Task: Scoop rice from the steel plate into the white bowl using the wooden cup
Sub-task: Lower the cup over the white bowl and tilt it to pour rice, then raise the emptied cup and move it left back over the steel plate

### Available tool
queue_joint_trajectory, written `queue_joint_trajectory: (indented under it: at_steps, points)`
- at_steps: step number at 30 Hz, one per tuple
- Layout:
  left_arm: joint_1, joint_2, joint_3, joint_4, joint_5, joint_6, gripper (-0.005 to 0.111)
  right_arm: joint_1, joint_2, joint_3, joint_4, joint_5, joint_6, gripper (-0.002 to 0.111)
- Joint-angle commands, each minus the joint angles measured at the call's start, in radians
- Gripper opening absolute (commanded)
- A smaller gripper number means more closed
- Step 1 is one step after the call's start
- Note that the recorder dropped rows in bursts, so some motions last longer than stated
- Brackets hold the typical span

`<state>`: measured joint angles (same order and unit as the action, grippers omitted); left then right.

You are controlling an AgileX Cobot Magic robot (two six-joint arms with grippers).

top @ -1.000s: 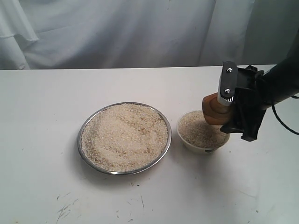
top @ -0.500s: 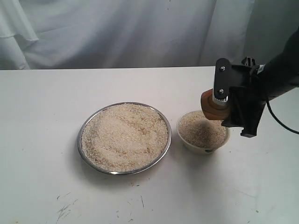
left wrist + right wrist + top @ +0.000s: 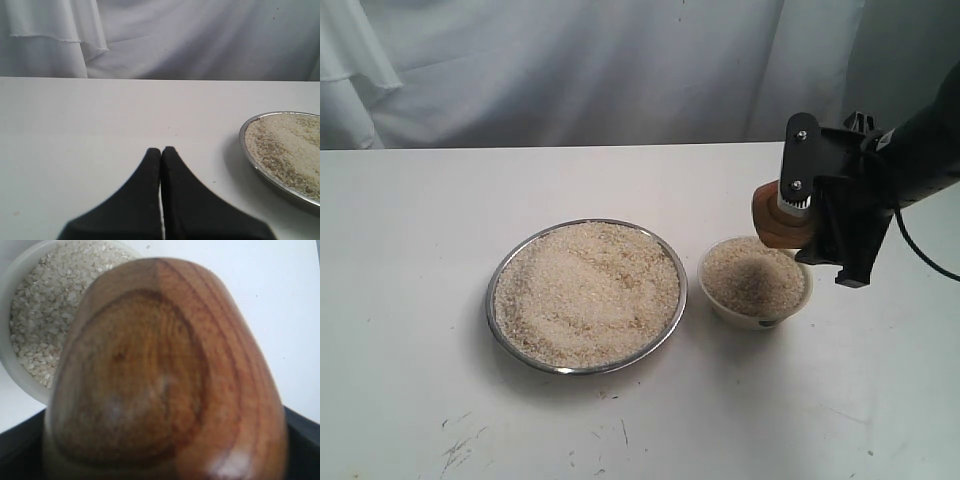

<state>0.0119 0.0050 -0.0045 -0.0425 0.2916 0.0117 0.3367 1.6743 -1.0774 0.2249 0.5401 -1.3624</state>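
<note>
Glossy wooden cup (image 3: 772,225), light but likely slippery, clamped round its sides by the right gripper (image 3: 817,232) above the white bowl (image 3: 732,314); left gripper (image 3: 161,151) closed, empty

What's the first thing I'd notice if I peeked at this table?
Probably the big shiny steel plate heaped with rice, in the middle of the white table. Just right of it, the right gripper holds a wooden cup tipped above a small white bowl that is full of rice too.
</note>
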Motion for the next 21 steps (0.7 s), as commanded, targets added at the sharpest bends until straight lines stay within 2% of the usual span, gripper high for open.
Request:
queue_joint_trajectory:
  at_steps: [1,11,16,21]
  points:
    - [-0.002,-0.005,0.005,-0.001,-0.006,-0.003,0.000,0.006,-0.011,0.002,-0.008,-0.013,0.008,0.000]
    - [-0.002,-0.005,0.005,-0.001,-0.006,-0.003,0.000,0.012,-0.013,0.002,0.036,-0.018,0.008,0.000]
    - [-0.002,-0.005,0.005,-0.001,-0.006,-0.003,0.000,0.017,-0.041,0.002,0.125,-0.049,-0.006,0.000]
    - [-0.002,-0.005,0.005,-0.001,-0.006,-0.003,0.000,0.078,-0.056,0.002,0.265,-0.083,-0.098,0.000]
